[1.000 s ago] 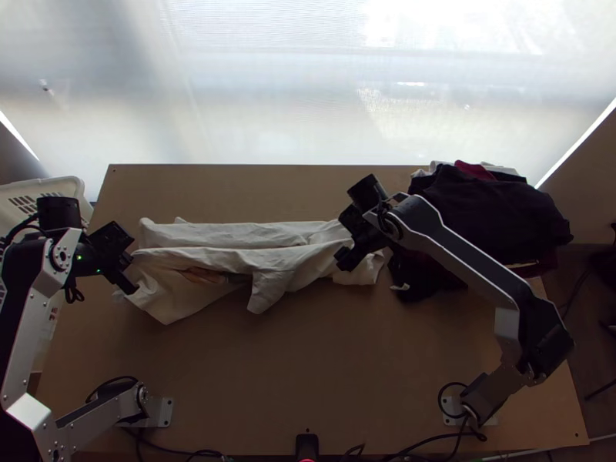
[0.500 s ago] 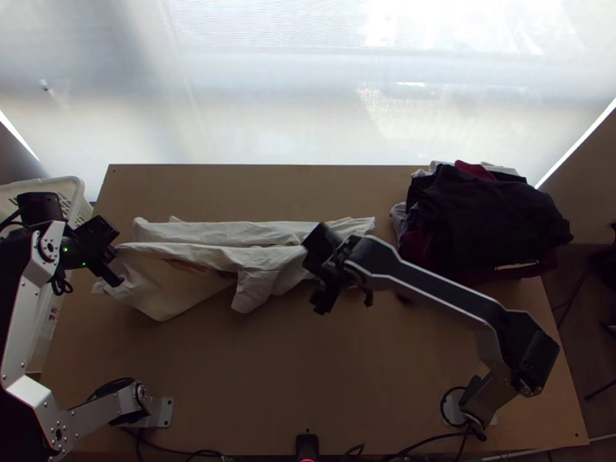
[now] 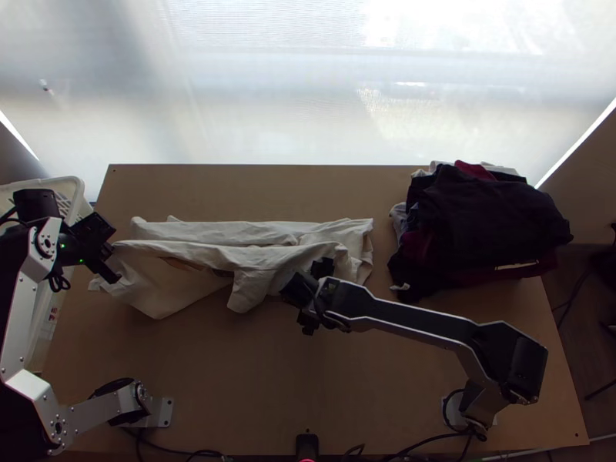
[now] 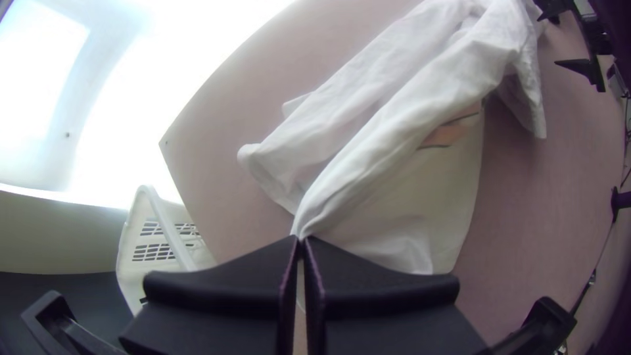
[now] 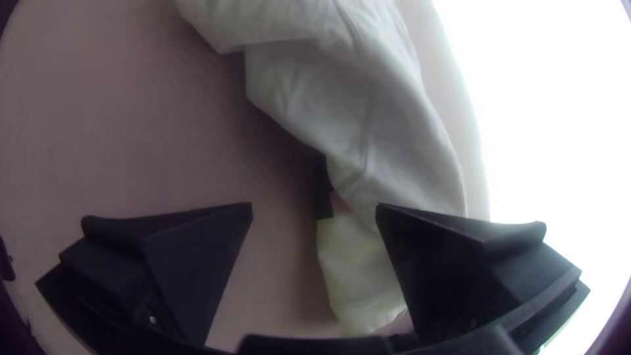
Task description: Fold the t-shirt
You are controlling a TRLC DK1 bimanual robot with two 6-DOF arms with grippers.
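Note:
In the top view my left gripper (image 3: 108, 266) is at the left end of the white t-shirt (image 3: 254, 266). The left wrist view has the left gripper (image 4: 302, 243) shut on a corner of the t-shirt (image 4: 394, 125), its pads together. The shirt lies in long loose folds across the table, with a pointed flap toward the near edge and an orange print partly covered. My right gripper (image 3: 314, 296) is over the shirt's near edge, right of the flap. In the right wrist view the right gripper (image 5: 314, 213) is open, with t-shirt cloth (image 5: 368, 118) by one finger.
A pile of dark and red clothes (image 3: 485, 223) sits at the table's far right. A white basket (image 3: 69, 189) stands beyond the left edge. Bare wood (image 3: 308, 385) lies between the shirt and the near edge of the table (image 3: 254, 453).
My right arm has swung left and nearer from the shirt's right end. The left gripper has moved slightly left, and the shirt has shifted left with it.

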